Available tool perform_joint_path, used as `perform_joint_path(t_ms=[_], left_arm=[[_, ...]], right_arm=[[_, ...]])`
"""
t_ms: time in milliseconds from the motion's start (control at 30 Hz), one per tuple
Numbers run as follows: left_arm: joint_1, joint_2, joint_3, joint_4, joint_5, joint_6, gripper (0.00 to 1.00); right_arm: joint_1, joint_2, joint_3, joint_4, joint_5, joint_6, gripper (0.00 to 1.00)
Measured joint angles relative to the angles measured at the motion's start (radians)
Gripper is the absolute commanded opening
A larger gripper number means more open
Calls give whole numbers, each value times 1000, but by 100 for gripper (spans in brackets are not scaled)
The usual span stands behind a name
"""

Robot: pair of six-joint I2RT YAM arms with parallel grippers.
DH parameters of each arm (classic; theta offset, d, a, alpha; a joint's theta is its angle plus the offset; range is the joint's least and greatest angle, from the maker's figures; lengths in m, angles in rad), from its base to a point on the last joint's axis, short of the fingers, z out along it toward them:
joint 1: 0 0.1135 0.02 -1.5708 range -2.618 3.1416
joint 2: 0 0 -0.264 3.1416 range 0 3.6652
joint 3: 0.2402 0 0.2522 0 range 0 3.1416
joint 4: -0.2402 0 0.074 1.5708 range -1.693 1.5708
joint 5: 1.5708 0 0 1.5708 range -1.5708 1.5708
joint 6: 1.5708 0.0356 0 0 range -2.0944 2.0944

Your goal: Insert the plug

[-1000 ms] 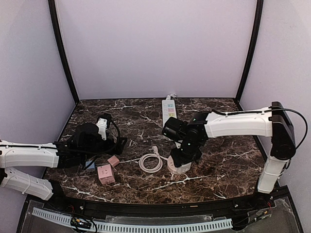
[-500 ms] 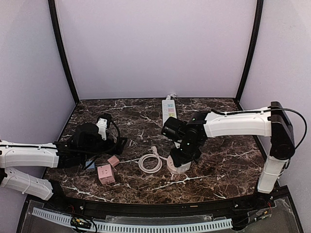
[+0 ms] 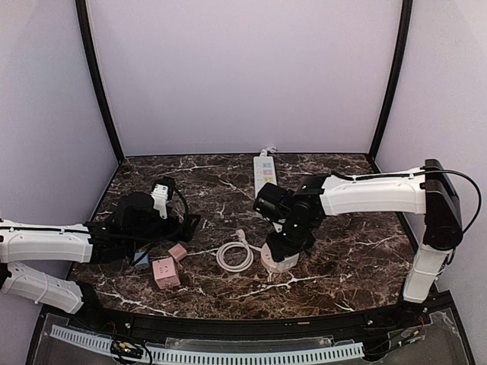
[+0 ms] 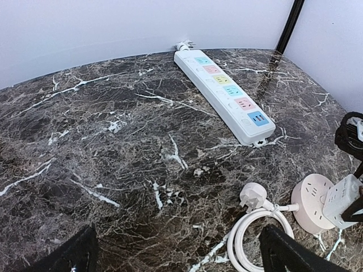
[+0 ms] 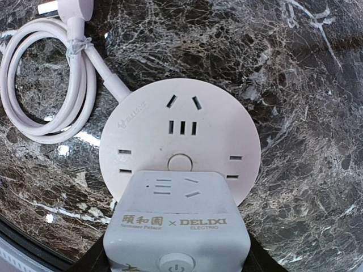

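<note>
- White cube adapter, clamped in the right gripper, hangs over the lower edge of the round socket.
- Jaws spread and empty, the left gripper sits farther off.

There are 2 pink cubes, 1 power strip, 1 round socket and 1 white adapter.

Bright, even light; sharp frames, soft glare on the glossy marble table.
</note>
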Motion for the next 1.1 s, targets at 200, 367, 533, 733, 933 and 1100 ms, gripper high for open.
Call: perform_joint_path(t_ms=[200,367,533,733,933,1100], left_arm=[[0,3,0,5,6,0,100],[0,11,0,11,11,0,100],[0,24,0,13,17,0,100],[0,28,0,14,22,0,100],[0,60,0,24,25,1,100],[0,98,0,29,37,0,100]], right_arm=[[0,-13,-10,8,2,0,58],[0,-16,-16,12,10,-12,96],[0,-43,-25,11,30,-19,99],[0,-126,-25,11,37,-18,99],[0,-214,-51,13,60,-13,99],[0,-294,-118,11,84,-6,99]])
